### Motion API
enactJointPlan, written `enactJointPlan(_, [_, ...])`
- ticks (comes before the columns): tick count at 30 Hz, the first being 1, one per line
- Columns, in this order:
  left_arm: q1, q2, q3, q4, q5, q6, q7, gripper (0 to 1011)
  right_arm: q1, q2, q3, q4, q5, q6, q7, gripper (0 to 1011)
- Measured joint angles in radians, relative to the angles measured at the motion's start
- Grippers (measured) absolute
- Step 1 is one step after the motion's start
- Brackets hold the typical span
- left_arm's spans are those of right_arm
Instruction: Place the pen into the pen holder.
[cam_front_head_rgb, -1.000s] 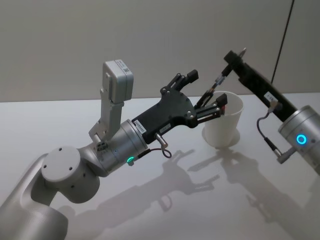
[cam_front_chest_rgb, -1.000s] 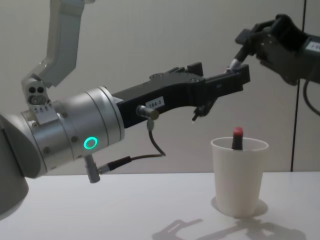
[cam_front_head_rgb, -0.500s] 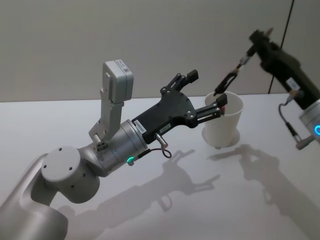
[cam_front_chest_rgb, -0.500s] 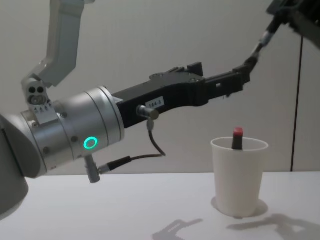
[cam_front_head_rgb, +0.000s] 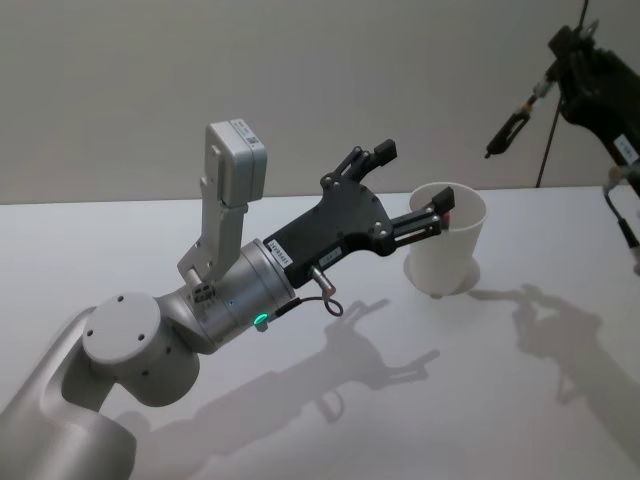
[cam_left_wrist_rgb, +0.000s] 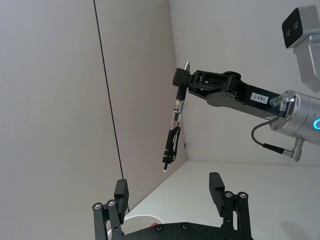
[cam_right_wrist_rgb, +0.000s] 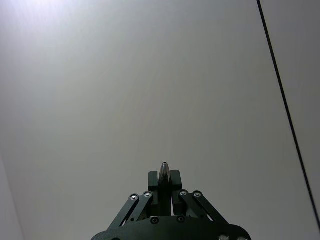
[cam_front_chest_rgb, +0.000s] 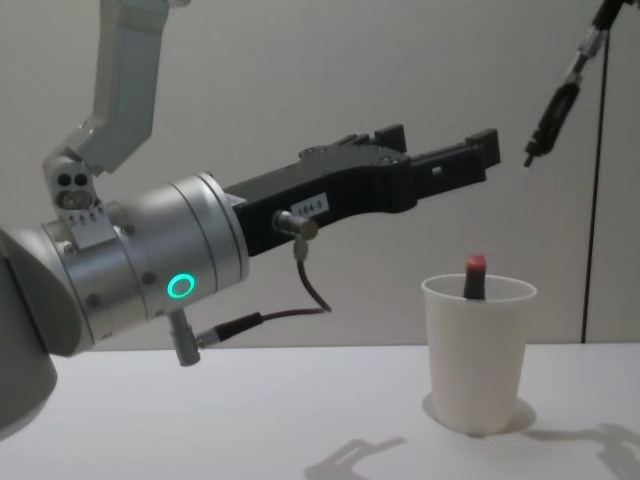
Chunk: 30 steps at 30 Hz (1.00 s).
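Pen (cam_left_wrist_rgb: 173, 131) hangs clamped in right gripper (cam_left_wrist_rgb: 181, 80); left gripper (cam_front_head_rgb: 408, 187) gapes above white table (cam_front_head_rgb: 420, 400).

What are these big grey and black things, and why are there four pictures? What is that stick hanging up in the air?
They are a robot's two arms. One camera sits on its head, one on its chest, one on each wrist. The left gripper hangs open above the white table. The right gripper, high up, pinches a slim black-and-clear pen, tip pointing up. On the table stands a plain white paper cup, the pen holder. A red-capped pen stands inside it. The robot wants the held pen in there too.
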Motion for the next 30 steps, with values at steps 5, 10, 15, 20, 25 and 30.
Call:
enactJointPlan(5, [0.0,0.0,0.0,0.0,0.0,0.0,0.0,1001,0.0,0.006,-0.001,0.009,-0.081,-0.012,-0.004,132])
enactJointPlan(10, [0.0,0.0,0.0,0.0,0.0,0.0,0.0,1001,0.003,0.004,-0.007,0.028,-0.135,-0.017,-0.003,132])
enactJointPlan(15, [0.0,0.0,0.0,0.0,0.0,0.0,0.0,1001,0.011,-0.005,-0.016,0.061,-0.19,-0.02,0.006,132])
enactJointPlan(20, [0.0,0.0,0.0,0.0,0.0,0.0,0.0,1001,0.022,-0.018,-0.025,0.1,-0.235,-0.026,0.016,132])
enactJointPlan(25, [0.0,0.0,0.0,0.0,0.0,0.0,0.0,1001,0.039,-0.034,-0.033,0.149,-0.271,-0.038,0.026,132])
enactJointPlan(30, [0.0,0.0,0.0,0.0,0.0,0.0,0.0,1001,0.069,-0.06,-0.043,0.224,-0.303,-0.054,0.038,132])
